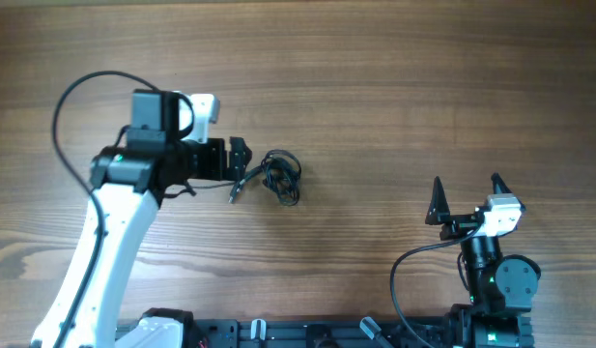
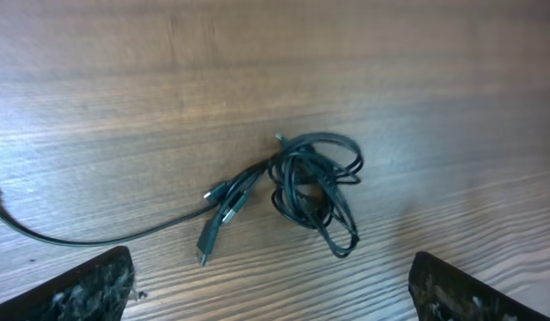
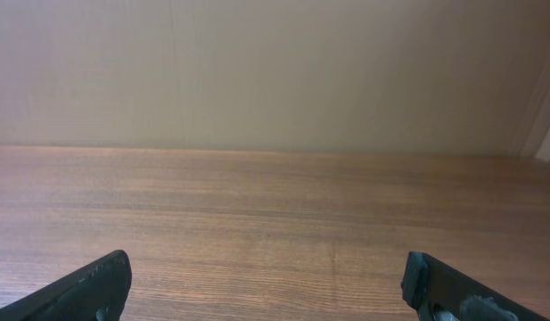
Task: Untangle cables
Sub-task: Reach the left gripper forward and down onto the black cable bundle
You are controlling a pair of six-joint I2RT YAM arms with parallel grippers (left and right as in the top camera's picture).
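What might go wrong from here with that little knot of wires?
1. The cables are bunched tight, so the open left gripper may pinch several strands at once and pull the knot tighter.
2. The right gripper sits far off, open and empty; with nothing pinning the bundle, a pull would likely just drag it across the table.

- Your white-and-black left arm (image 1: 104, 242) reaches from the near edge of the brown wooden table (image 1: 375, 77) toward its middle.
- Its black two-finger left gripper (image 1: 241, 166) points right, jaws spread wide, holding nothing.
- Your black right arm (image 1: 491, 275) sits folded by the near right corner.
- Its black two-finger right gripper (image 1: 468, 198) faces the far edge, jaws wide, empty.
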